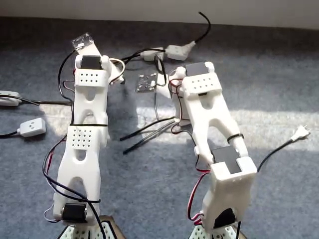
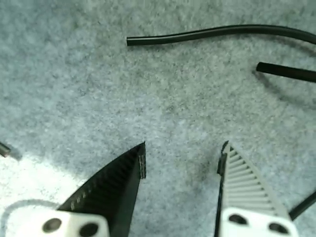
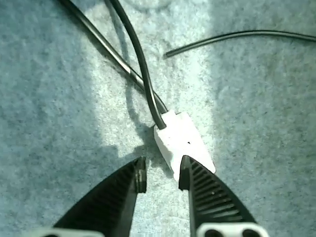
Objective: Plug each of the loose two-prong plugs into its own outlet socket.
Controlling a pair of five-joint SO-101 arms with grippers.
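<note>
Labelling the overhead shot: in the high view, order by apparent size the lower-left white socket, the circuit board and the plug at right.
Largest: socket and circuit board, about alike, so unranked.
Smallest: plug.

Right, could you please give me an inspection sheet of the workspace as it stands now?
Surface: grey carpet, with a sunlit band across it.
Job's things: white plug lying just ahead of the right gripper; loose two-prong plug out to one side; white outlet socket on the opposite side.
Clutter: small circuit board between the arms.
Grippers: left gripper open over bare carpet; right gripper open, holding nothing.
Cables: black cable runs into the white plug; loose black cable end near the left gripper.
Surroundings: pale wall edge beyond the carpet.
</note>
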